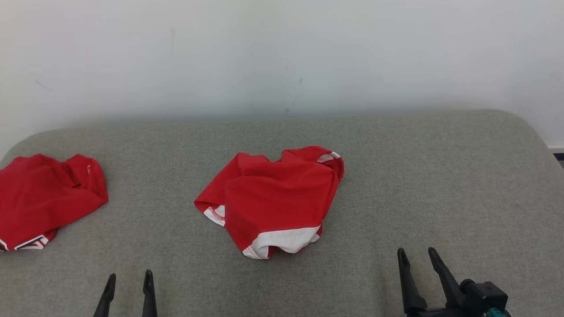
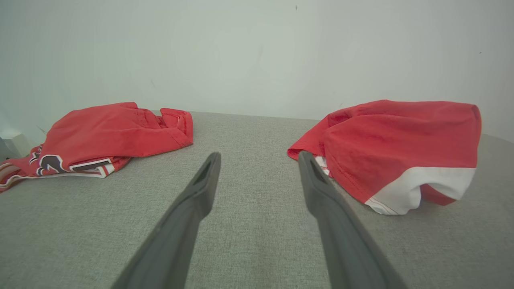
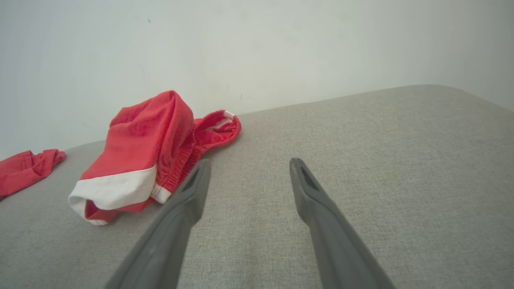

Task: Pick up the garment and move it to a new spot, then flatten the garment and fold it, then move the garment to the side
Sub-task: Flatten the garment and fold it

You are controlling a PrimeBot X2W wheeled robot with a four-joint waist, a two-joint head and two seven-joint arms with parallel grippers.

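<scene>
Garment [image 1: 273,200] lies bunched mid grey pad [image 1: 440,176]; my left gripper [image 1: 129,275] and right gripper [image 1: 416,251] hover wide, empty, near its front edge. I fear pinching one layer and dragging it twisted.

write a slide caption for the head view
Left gripper and right gripper, both open, face a crumpled red garment on the grey surface; a second garment lies far left.

Right hand [image 3: 249,161]: two dark fingers spread apart, nothing between them, over the grey fabric tabletop [image 3: 401,160], just right of the garment [image 3: 140,148]. Garment red, crumpled, white hem toward the camera. Second red cloth [image 3: 24,170] well left of the garment. Pale wall [image 3: 281,48] behind the garment.
</scene>
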